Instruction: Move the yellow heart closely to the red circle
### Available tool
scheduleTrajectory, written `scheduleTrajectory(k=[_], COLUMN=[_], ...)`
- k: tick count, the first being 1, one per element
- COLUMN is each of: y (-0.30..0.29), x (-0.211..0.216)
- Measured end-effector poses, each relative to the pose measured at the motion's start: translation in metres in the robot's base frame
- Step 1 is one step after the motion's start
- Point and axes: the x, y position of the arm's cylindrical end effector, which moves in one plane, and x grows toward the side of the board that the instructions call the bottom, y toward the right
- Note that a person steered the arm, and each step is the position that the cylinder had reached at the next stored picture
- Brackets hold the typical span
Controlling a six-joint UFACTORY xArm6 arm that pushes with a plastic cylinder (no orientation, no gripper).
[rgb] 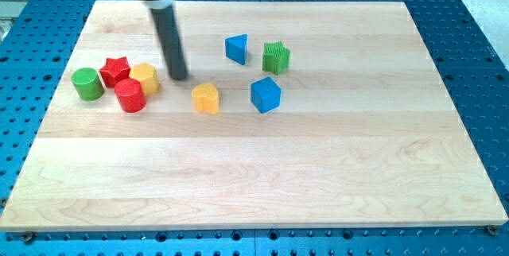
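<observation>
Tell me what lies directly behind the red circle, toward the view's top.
Behind the red circle sit the red star and a yellow block, touching it. Their lower edges are covered.

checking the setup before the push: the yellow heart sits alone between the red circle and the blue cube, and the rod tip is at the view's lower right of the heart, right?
Not quite. The camera view shows my tip at the upper left of the yellow heart, not the lower right. The rest holds: the heart sits alone between the red circle and the blue cube.

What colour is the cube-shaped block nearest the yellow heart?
Blue: the blue cube block, right of the yellow heart block, in the camera view.
</observation>
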Motion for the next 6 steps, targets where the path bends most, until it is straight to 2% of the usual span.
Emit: scheduleTrajectory(k=[1,2,3,4,5,6], y=[0.083,0.072,0.018,0.008,0.074,0.03], x=[0.012,0.043,0.057,0.063,0.073,0.073])
